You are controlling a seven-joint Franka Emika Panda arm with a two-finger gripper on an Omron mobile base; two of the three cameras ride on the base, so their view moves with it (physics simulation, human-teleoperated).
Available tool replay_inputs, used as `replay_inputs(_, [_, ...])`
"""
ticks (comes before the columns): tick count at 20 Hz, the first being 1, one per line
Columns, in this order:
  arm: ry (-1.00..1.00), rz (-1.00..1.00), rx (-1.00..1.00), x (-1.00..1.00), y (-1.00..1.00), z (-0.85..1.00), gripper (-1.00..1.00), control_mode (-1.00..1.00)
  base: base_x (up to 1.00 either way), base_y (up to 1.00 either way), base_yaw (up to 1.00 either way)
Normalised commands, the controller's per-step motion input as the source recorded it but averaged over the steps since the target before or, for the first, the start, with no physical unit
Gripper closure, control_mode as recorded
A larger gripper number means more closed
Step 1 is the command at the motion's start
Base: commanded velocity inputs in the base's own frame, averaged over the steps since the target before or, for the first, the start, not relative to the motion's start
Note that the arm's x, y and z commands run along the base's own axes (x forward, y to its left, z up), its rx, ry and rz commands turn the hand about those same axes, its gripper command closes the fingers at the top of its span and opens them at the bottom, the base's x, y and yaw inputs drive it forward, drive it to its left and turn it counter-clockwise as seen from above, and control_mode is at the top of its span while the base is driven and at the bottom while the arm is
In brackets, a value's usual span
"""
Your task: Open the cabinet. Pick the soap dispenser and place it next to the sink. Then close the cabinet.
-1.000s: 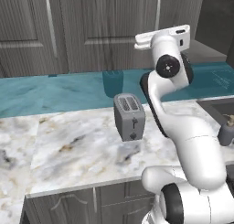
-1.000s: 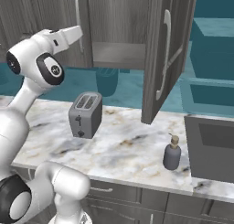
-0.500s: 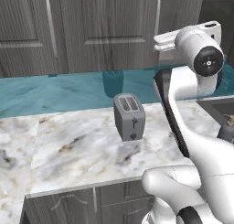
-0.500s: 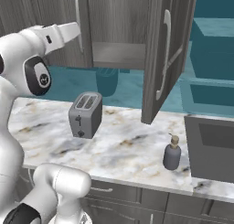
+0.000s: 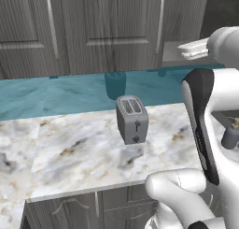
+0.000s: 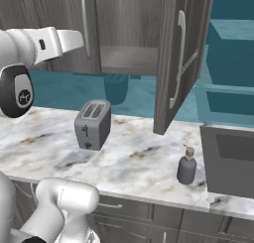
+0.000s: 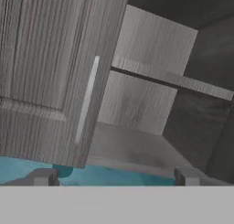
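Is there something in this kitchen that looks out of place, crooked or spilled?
Only one thing: the cabinet's right door stands wide open over the worktop. The toaster and soap dispenser stand upright; nothing is spilled.

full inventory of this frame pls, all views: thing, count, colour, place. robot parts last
cabinet: 1, dark grey wood-grain, on the wall above the worktop; right door swung open, left door shut, long silver bar handles; the visible shelf looks bare
soap dispenser: 1, grey bottle with brass-coloured pump, upright on the worktop just left of the sink
sink: 1, dark grey, set into the worktop at the right
toaster: 1, grey, two slots, on the worktop below the cabinet
worktop: 1, white-and-brown marble
base units: dark grey, under the worktop; count unclear
backsplash: teal, behind the worktop
gripper: 1, dark finger tips, open, holding nothing, facing the cabinet interior
arm: 1, white with dark joints
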Motion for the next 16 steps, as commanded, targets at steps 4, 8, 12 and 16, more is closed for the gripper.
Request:
replay_inputs(4, [0.32,0.0,0.12,-0.21,0.0,0.0,-1.0,-1.0,0.0,0.0,0.0])
replay_inputs(8, [0.32,0.0,0.18,0.0,0.0,-0.13,-1.0,-1.0,0.0,0.0,0.0])
replay_inputs(12, [0.33,-0.03,0.21,-0.03,0.0,-0.48,-1.0,-1.0,0.0,0.0,0.0])
replay_inputs(16, [0.12,-0.01,0.11,-0.08,0.0,-0.87,-1.0,-1.0,0.0,0.0,0.0])
